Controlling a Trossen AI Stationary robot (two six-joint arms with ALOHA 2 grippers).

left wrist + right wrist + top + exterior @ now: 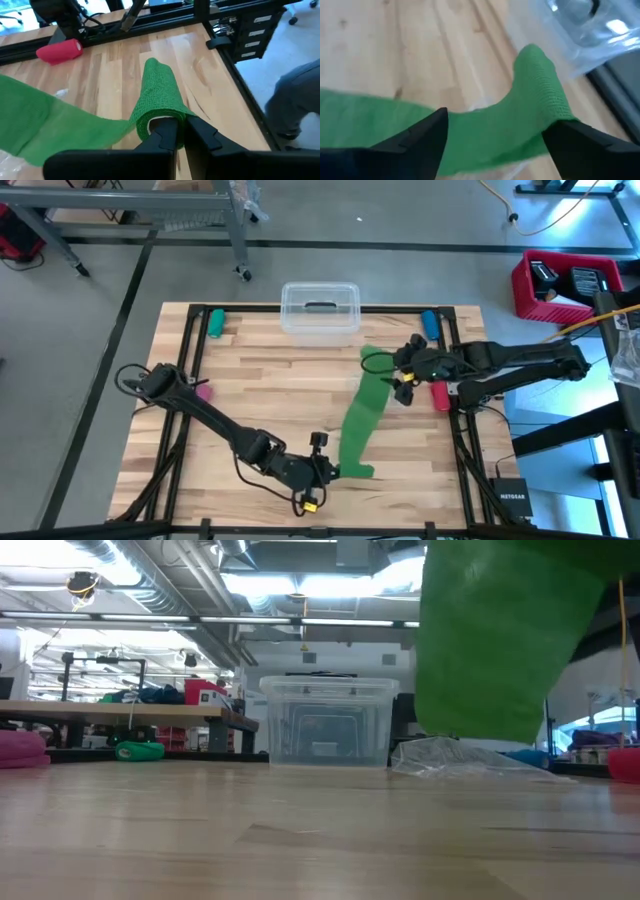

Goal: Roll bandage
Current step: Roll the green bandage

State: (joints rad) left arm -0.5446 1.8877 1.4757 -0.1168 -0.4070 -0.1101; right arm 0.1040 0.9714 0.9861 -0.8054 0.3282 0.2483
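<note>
Two grippers work one bandage (362, 412), which runs across the tabletop (270, 400) from near the clear bin (320, 311) toward the front edge. Left gripper (330, 470) is clamped on the strip's near end, the fabric folded over its fingers (167, 135). Right gripper (400, 375) stands with fingers apart at the far end, the strip lying between them, unheld.

From the low view the bandage (500, 640) runs off the top edge, so neither of my claws shows there.
</note>
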